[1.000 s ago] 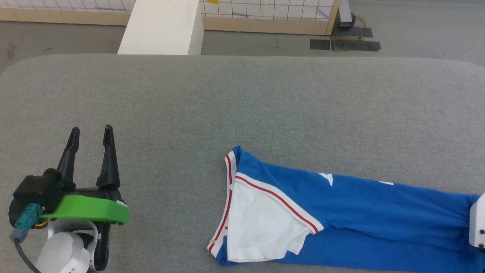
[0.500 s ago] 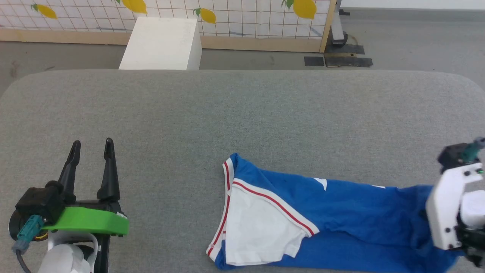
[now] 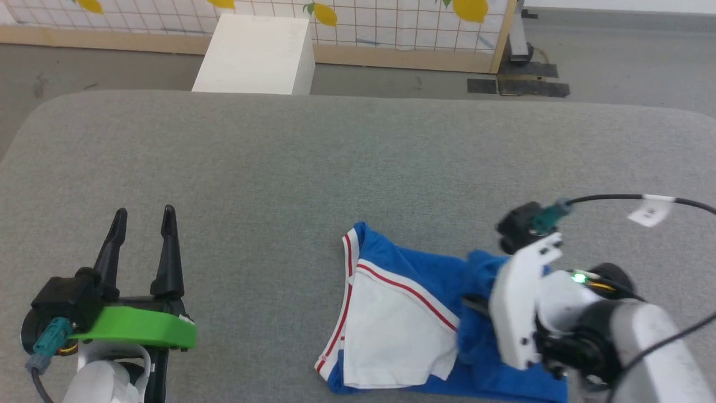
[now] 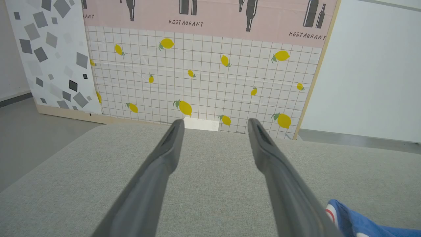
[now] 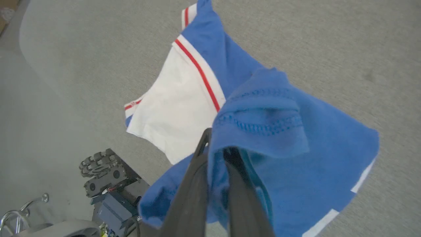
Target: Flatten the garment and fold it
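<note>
Head view: right gripper (image 5: pixel 217 149), clamped on the blue hem, has hauled it leftward over the T-shirt (image 3: pixel 417 268), now doubled on grey table (image 3: pixel 335 168); left gripper (image 3: pixel 144 215) wide, idle. Fold underway.

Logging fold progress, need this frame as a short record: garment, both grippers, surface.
garment: royal-blue soft T-shirt with white, red-striped sleeves, bunched; sleeve end lies flat, the other end lifted
right gripper: shut on the T-shirt's blue hemmed edge, holding it above the sleeve end
left gripper: open, empty, over bare surface, apart from the T-shirt on its right
surface: grey fabric-covered table
fold: not yet laid down
</note>
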